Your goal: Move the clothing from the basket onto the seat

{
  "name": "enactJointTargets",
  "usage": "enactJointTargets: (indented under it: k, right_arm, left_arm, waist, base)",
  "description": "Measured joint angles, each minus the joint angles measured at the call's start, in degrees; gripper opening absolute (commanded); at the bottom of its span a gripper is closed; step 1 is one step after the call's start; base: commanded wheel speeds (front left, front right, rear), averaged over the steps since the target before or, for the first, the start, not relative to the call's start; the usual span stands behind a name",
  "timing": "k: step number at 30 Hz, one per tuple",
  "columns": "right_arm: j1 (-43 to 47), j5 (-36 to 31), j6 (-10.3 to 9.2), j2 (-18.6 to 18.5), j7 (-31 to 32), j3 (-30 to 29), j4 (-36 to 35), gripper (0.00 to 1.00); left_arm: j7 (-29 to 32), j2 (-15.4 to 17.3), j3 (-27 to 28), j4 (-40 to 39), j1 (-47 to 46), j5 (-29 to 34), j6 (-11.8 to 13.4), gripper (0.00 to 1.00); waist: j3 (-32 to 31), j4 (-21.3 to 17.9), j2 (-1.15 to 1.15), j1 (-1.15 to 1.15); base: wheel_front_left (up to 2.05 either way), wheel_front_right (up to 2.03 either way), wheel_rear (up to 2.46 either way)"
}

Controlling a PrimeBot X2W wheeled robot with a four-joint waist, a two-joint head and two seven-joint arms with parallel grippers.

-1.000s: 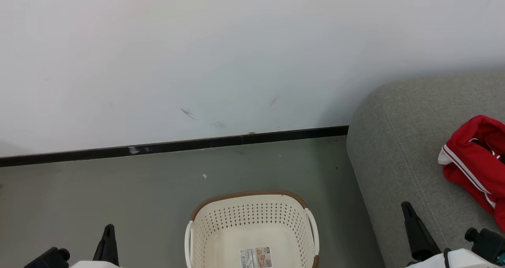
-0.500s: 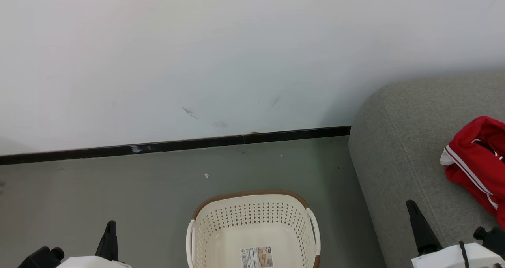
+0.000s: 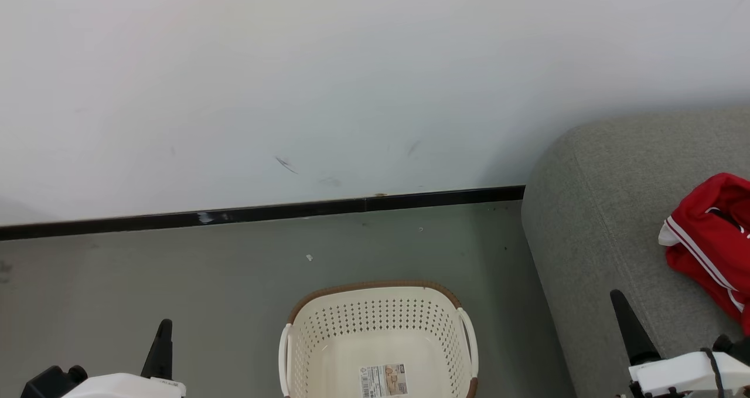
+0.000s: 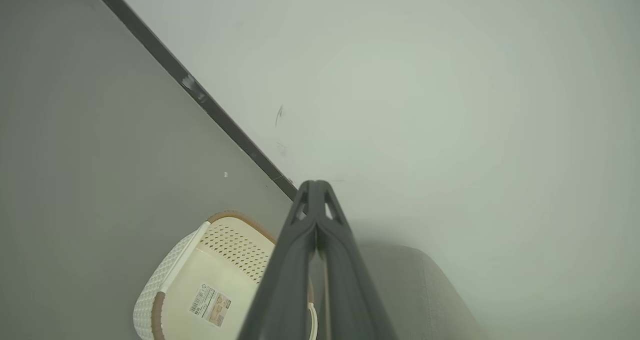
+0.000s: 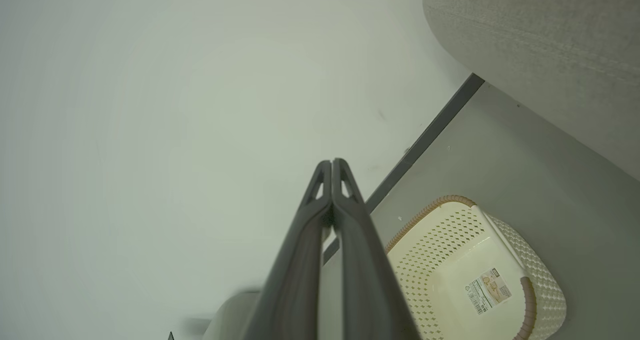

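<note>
I'm looking down at the basket (image 3: 375,322) on the floor, and it's sitting empty apart from a label (image 3: 384,380) stuck to its bottom. The clothing (image 3: 706,240) is lying in a red bunch on the seat (image 3: 592,210), running off the right edge, so I can't tell whether both garments are there. The left gripper (image 3: 164,327) is hanging beside the basket and the right gripper (image 3: 620,304) over the seat's front, both pinched together on nothing. I'm judging the transfer done, so I'm planning to turn the head right to confirm, moving the arms without snagging fabric. I'm squinting at the label: barcode-like stripes, print too small to read.
</note>
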Motion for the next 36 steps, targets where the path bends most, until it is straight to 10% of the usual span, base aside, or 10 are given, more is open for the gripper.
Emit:
enactJointTargets:
  k: [36]
  right_arm:
    - [-6.2, 34.2, 0.0, -2.6, 5.0, 0.5, 4.3, 0.0]
  left_arm:
    - [7.0, -2.7, 5.8, 1.5, -2.7, -22.5, -8.2, 0.0]
  waist:
    - [0.6, 1.2, 0.0, -0.04]
  base:
    - [0.0, 0.0, 0.0]
